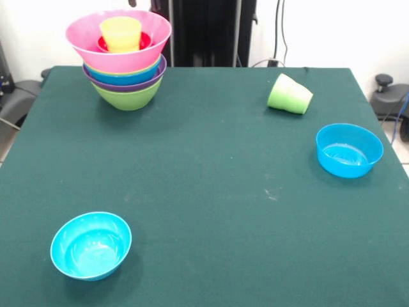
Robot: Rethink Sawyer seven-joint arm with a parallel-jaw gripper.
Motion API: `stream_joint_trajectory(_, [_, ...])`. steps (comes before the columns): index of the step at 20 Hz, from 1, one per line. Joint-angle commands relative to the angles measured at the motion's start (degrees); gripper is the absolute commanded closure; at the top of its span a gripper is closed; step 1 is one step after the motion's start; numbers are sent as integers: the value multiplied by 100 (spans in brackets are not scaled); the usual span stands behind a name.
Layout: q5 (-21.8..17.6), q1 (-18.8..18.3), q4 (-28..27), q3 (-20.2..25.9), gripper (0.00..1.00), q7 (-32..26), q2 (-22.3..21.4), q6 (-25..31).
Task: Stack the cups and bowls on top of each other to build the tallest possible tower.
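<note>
The tower (124,61) stands at the far left of the table. It is a nested stack with a lime green bowl (128,94) at its base, then purple, blue and green rims and a huge pink bowl (119,39) on top. Inside the pink bowl sits a small red bowl (144,40) with the yellow-orange cup (121,33) standing in it. The light green cup (289,94) lies on its side at the far right. A blue bowl (349,150) stands upright at the right. A small cyan bowl (91,245) stands upright at the near left. The gripper just shows at the top edge, above the tower.
The dark green table (211,185) fills the view. The robot's black pedestal (204,32) stands behind its far edge. Cables hang at the back right.
</note>
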Motion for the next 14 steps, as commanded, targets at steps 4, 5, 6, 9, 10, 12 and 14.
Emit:
stream_joint_trajectory(4, [-457,299,111,206,0,-116,260,-328])
stream_joint_trajectory(5, [-470,332,83,190,0,-89,308,-335])
stream_joint_trajectory(6, [-479,381,67,162,0,-44,327,-350])
stream_joint_trajectory(9, [-442,763,-58,70,0,194,290,-250])
stream_joint_trajectory(10, [-389,901,-148,80,0,233,326,-129])
stream_joint_trajectory(12, [-194,1151,-337,131,0,257,396,214])
stream_joint_trajectory(14, [-6,1450,-534,173,0,294,369,512])
